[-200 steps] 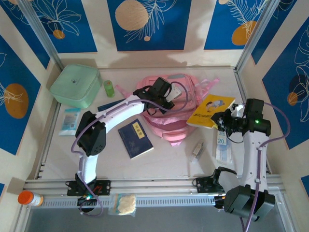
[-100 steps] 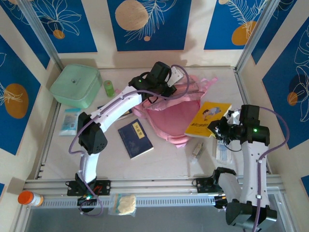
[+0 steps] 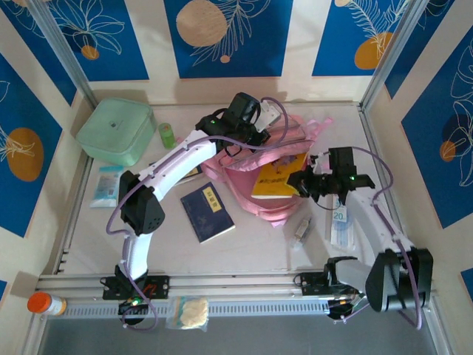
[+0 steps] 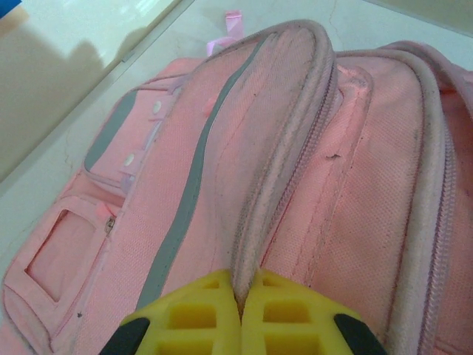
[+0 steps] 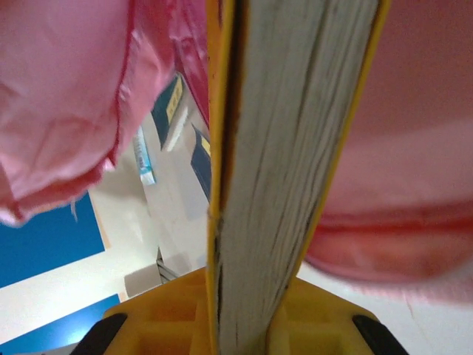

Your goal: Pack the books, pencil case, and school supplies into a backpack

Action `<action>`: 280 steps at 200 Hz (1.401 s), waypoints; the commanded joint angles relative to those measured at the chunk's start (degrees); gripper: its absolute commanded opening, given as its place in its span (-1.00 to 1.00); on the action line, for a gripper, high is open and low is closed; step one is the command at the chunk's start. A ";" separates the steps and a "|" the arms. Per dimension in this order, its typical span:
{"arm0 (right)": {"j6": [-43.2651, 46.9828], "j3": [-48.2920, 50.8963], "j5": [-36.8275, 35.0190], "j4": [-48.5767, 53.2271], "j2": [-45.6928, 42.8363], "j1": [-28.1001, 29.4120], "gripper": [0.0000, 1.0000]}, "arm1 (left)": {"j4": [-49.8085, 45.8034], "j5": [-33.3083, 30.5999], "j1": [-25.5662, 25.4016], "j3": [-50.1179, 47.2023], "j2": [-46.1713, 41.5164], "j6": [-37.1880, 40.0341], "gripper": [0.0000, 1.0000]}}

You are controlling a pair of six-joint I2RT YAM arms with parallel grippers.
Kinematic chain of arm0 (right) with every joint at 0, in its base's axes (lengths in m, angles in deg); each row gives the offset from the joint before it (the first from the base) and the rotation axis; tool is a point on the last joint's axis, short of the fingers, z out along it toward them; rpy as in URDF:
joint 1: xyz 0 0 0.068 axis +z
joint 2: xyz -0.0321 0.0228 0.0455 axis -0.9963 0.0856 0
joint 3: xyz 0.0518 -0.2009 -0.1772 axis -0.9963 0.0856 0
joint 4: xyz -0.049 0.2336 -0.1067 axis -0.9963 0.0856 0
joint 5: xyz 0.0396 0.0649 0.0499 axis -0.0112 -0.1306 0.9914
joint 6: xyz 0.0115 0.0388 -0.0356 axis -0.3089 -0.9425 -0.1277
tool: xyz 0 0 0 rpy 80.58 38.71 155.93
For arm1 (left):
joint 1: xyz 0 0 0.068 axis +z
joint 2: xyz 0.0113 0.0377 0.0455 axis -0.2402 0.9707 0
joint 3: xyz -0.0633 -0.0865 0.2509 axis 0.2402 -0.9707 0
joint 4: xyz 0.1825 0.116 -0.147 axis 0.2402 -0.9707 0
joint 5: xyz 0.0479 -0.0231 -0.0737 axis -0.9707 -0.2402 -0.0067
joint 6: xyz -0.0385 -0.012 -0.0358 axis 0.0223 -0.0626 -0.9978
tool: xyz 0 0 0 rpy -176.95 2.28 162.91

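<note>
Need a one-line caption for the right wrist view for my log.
Right gripper shut on the yellow book, seen edge-on, with pink backpack fabric on both sides.

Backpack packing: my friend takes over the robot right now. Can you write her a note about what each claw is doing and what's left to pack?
Left gripper: shut on a fold of the backpack, holding its opening up.
Right gripper: shut on the yellow book, which is at the backpack's mouth and not yet released.
On the table: a navy book, the clear-grey piece and the white and light-blue packet.
Done: nothing visibly packed.
Left: push the yellow book in, then pack the rest.
</note>
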 commanded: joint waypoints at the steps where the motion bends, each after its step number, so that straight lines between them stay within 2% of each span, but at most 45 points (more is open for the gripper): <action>1: -0.95 0.36 3.39 -17.38 4.26 0.56 -1.00 | 5.42 2.05 0.55 3.24 -1.15 -1.76 -1.00; 72: -0.92 -2.97 -1.04 -32.62 22.79 4.24 -0.97 | 7.10 3.03 1.48 2.49 -0.81 -4.80 -1.00; 109: 1.92 -7.55 -2.96 -32.00 30.77 5.33 -0.86 | 7.36 3.56 1.52 2.31 -0.62 -4.67 -1.00; 135: 4.21 -10.30 -5.03 -26.22 33.72 5.18 -0.54 | 7.13 3.23 1.70 1.94 -0.61 -4.58 -1.00; 163: 6.05 -8.19 -8.76 -21.01 29.50 5.29 -0.11 | 7.62 2.86 2.03 0.98 -0.99 -4.71 -1.00; 191: 4.75 -4.74 -17.84 -12.25 21.99 5.12 0.03 | 8.07 3.04 2.47 -0.07 -1.49 -5.16 -1.00; 216: 2.39 -2.61 -21.53 -6.73 17.66 5.41 0.01 | 8.20 3.55 2.58 -0.54 -1.77 -5.48 -1.00; 231: 0.41 -0.46 -20.36 -7.68 16.08 6.21 -0.08 | 8.40 4.06 2.62 -0.86 -1.84 -5.58 -1.00; 252: -3.31 1.96 -17.93 -14.83 16.53 9.73 -0.34 | 8.32 4.52 2.57 -0.95 -1.69 -5.59 -1.00; 261: -4.11 0.58 -18.93 -15.37 18.32 11.85 -0.53 | 8.34 4.93 2.65 -1.05 -1.76 -5.68 -1.00; 280: -5.38 -1.19 -21.18 -17.89 21.81 14.61 -0.77 | 8.24 5.61 2.62 -1.12 -1.83 -5.76 -1.00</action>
